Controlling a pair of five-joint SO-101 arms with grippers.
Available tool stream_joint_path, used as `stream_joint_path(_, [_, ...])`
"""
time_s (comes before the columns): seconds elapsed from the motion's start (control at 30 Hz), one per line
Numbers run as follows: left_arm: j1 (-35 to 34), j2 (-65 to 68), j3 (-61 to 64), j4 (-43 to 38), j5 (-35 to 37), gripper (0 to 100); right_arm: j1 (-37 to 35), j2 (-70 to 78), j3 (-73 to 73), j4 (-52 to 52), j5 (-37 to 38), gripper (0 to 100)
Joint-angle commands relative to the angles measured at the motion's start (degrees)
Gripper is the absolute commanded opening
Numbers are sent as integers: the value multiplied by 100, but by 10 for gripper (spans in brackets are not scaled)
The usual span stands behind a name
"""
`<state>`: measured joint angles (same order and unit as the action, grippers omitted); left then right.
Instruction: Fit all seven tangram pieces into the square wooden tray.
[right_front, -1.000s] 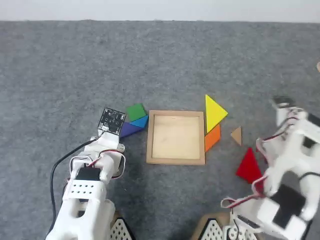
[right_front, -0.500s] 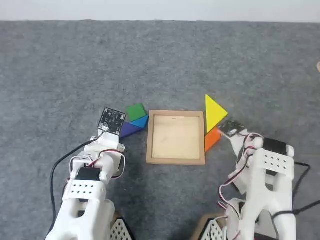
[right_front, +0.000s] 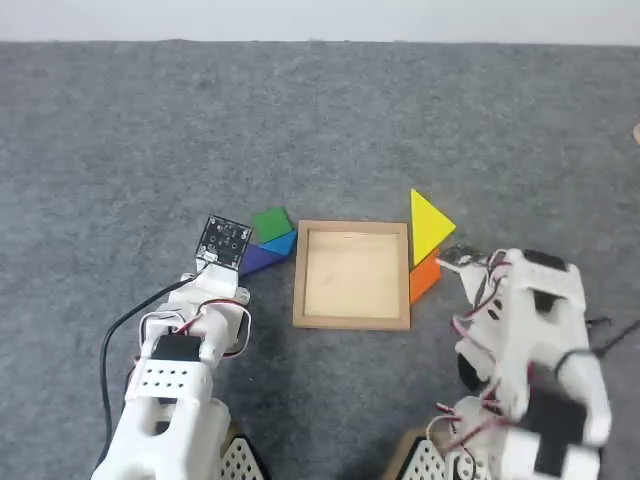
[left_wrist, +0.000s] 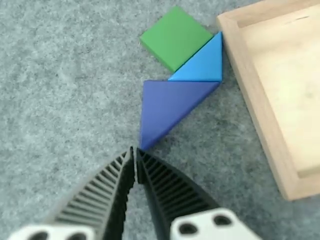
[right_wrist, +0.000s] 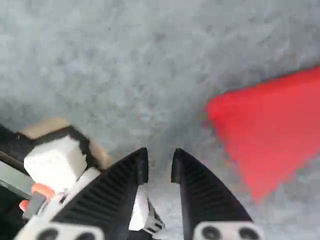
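Observation:
The square wooden tray (right_front: 350, 318) lies with nothing in it at the middle of the table. A green square (right_front: 271, 222), a light blue triangle (right_front: 283, 242) and a dark blue triangle (right_front: 258, 260) cluster at its left side. A yellow triangle (right_front: 428, 225) and an orange piece (right_front: 424, 275) lie at its right side. My left gripper (left_wrist: 134, 152) is shut and holds nothing, its tips just short of the dark blue triangle (left_wrist: 167, 107). My right gripper (right_wrist: 159, 162) hangs narrowly open over bare carpet, with a red triangle (right_wrist: 270, 130) beside it.
Grey carpet covers the table. The right arm (right_front: 530, 330) stands over the area right of the orange piece. The left arm (right_front: 195, 330) sits near the front left. White and black arm parts (right_wrist: 55, 155) show near the right gripper.
The right arm swung in from the far right toward the tray and now covers the red triangle and a small tan triangle in the high view. The left arm kept still.

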<state>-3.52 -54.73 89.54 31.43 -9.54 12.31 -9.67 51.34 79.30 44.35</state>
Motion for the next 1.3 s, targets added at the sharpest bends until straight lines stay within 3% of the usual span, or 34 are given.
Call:
stream_joint_path(0.0, [0,9,-242,-88,9,14,75,734,-598,-391,-299,101])
stream_joint_path(0.43, [0,9,-242,-88,9,14,1622,2299,-3411,-514,-396,101])
stream_joint_path(0.63, [0,9,-242,-88,9,14,1807,2273,-4018,-523,-607,101])
stream_joint_path(0.8, [0,9,-242,-88,9,14,1552,2070,-4026,-400,-738,105])
stream_joint_path(0.97, [0,9,-242,-88,9,14,1288,1420,-3604,-374,264,106])
stream_joint_path(1.17, [0,9,-242,-88,9,14,1253,198,-3147,-242,2365,107])
stream_joint_path(1.27, [0,9,-242,-88,9,14,1095,-40,-2971,-470,2673,172])
